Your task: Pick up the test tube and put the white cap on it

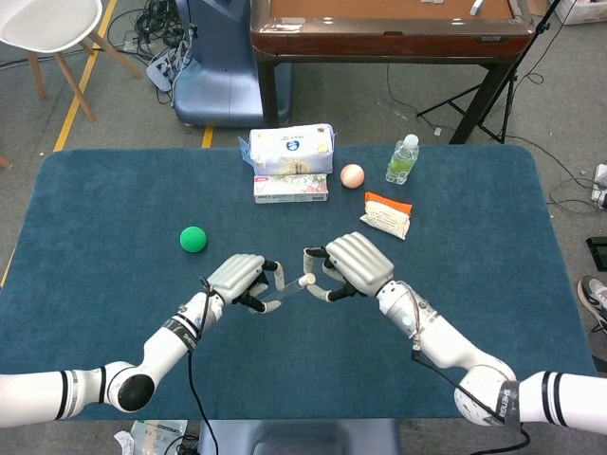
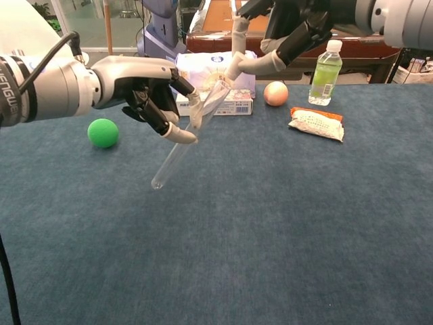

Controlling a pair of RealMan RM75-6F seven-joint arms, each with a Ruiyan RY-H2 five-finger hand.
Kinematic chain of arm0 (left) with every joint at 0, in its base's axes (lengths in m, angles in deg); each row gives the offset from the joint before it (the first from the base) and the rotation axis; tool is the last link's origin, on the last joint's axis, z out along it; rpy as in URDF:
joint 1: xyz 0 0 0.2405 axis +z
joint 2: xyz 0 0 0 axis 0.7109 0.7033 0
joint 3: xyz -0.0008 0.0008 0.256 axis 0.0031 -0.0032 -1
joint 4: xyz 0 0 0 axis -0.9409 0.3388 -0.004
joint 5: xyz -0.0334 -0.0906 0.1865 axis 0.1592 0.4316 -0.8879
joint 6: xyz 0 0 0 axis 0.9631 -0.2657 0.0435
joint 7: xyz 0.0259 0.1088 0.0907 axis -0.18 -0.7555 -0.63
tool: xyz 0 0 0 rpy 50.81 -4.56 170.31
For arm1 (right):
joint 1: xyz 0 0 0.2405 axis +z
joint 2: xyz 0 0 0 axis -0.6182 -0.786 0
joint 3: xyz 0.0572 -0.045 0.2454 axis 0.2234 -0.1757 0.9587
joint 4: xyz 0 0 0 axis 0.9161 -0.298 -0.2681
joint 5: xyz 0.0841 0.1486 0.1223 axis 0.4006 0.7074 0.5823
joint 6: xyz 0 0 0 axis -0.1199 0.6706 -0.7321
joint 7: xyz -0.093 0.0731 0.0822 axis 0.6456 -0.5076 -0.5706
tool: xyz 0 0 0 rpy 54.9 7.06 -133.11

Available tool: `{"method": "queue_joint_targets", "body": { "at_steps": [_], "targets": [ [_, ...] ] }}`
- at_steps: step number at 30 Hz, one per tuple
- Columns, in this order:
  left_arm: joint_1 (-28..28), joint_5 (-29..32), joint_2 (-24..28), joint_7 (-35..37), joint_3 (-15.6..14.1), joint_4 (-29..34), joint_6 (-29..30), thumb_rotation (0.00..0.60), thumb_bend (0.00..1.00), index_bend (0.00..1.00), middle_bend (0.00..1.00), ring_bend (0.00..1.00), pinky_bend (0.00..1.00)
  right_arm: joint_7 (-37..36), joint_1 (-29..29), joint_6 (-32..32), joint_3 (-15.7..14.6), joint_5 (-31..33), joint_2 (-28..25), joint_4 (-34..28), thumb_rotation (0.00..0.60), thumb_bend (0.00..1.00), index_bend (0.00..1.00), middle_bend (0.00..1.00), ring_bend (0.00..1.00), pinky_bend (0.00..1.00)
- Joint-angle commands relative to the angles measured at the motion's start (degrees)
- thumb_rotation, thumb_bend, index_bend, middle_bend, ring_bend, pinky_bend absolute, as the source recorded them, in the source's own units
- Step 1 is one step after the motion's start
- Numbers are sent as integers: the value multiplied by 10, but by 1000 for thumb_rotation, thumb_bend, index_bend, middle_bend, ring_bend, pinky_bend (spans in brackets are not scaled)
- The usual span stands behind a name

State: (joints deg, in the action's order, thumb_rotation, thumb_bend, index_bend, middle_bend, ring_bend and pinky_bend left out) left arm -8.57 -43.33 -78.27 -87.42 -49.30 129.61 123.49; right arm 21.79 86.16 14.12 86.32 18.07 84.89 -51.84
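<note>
left robot hand [image 2: 145, 91] gripping a tilted tube [image 2: 187, 139] above the bench [image 2: 304, 223], right robot hand [image 2: 287, 34] pinching the cap [image 1: 306, 280] at its mouth.

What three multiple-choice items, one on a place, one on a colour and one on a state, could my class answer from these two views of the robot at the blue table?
1. Where does the green ball lie?
A. Left of the left hand, on the table
B. Beside the water bottle
C. On top of the tissue pack

2. What colour is the wrapper edge of the snack packet?
A. Purple
B. Orange
C. Black

3. How is the test tube held?
A. Lying flat on the table
B. Standing upright in a rack
C. Tilted in the left hand, above the table

Answers:
1. A, the head view shows the ball on the cloth left of that hand.
2. B, an orange strip runs along the packet's far edge.
3. C, the chest view shows the tube slanting, closed end low and clear of the cloth, open end near the right hand.
</note>
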Motion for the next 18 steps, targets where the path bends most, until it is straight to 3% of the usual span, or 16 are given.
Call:
{"method": "queue_joint_targets", "body": {
  "at_steps": [1,18],
  "targets": [
    [-1,1,1,1,-1,0,1,600,277,637,1000,1000,1000,1,2,1,-1,2,1,2,600,379,600,1000,1000,1000],
    [-12,10,1,6,-7,2,1,600,277,637,1000,1000,1000,2,18,14,-6,11,14,15,600,379,600,1000,1000,1000]
  ]
}}
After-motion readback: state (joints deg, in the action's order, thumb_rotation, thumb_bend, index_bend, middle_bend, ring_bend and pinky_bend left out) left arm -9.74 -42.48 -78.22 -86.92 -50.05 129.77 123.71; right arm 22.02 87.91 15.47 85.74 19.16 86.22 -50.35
